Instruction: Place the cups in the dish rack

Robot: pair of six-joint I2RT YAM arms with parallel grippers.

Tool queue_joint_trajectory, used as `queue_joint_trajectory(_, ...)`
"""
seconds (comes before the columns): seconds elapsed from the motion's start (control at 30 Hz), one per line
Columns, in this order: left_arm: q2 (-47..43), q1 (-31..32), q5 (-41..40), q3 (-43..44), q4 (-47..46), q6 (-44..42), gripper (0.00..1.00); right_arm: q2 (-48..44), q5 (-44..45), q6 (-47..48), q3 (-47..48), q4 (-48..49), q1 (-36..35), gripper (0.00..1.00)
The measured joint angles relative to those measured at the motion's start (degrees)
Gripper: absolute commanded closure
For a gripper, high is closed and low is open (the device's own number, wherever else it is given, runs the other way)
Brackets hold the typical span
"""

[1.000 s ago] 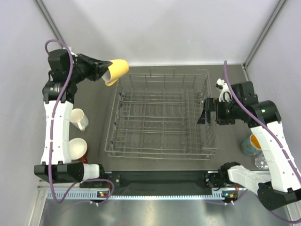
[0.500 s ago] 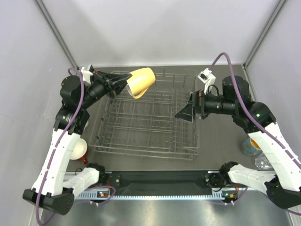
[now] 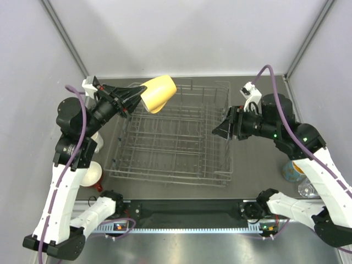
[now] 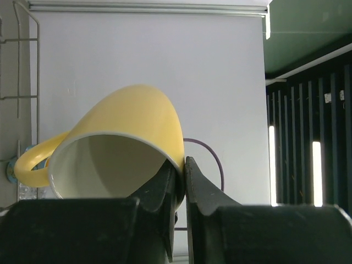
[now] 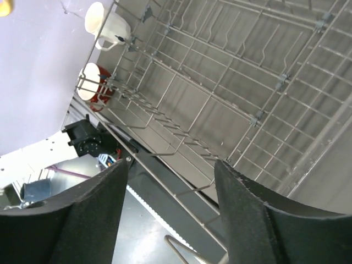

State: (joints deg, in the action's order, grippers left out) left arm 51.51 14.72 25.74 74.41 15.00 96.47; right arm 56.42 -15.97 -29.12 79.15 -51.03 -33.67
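My left gripper (image 3: 135, 94) is shut on the rim of the yellow mug (image 3: 158, 92), holding it tilted in the air above the far left corner of the dish rack (image 3: 165, 177). In the left wrist view one finger is inside the mug (image 4: 121, 137) and one outside, and the gripper (image 4: 184, 171) pinches its wall. My right gripper (image 3: 219, 130) is open and empty over the rack's right side. In the right wrist view the gripper (image 5: 170, 181) hangs above the rack's wires (image 5: 257, 117). The rack holds no cups.
The red cup (image 3: 90, 174) stands left of the rack and shows in the right wrist view (image 5: 91, 82), with the white mug (image 5: 105, 22) beside it. The blue mug (image 3: 291, 170) and the clear glass (image 3: 306, 190) stand at the right. Grey walls close in the table.
The rack has slid left across the table. My left gripper has carried the yellow mug from left of the rack to above its far left corner. My right gripper moved left with the rack.
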Motion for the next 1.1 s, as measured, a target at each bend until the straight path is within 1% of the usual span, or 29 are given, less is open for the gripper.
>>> queue_joint_trajectory(0.1,-0.81,0.00,0.17,-0.35,-0.02,0.02,1.00,0.63,0.83,-1.20,-0.79,-0.44,-0.70,0.37)
queue_joint_trajectory(0.23,-1.09,0.00,0.13,-0.70,0.00,0.00,1.00,0.72,3.63,-1.92,-2.82,-4.33,-1.16,0.38)
queue_joint_trajectory(0.33,-1.09,0.00,0.13,-0.96,-0.15,0.02,1.00,1.27,5.01,-1.95,-3.98,-6.25,-1.18,0.41)
queue_joint_trajectory(0.43,-0.81,0.00,0.13,-1.18,-0.44,0.02,1.00,2.71,5.49,-1.95,-4.28,-6.86,-1.27,0.44)
queue_joint_trajectory(0.77,0.87,0.00,0.11,-1.92,-1.40,0.04,1.00,4.98,7.43,-1.46,-5.95,-6.86,-2.10,0.46)
queue_joint_trajectory(1.1,3.13,0.02,0.15,-1.95,-1.77,0.09,1.00,5.09,20.09,-0.70,-5.53,-8.87,-2.54,0.46)
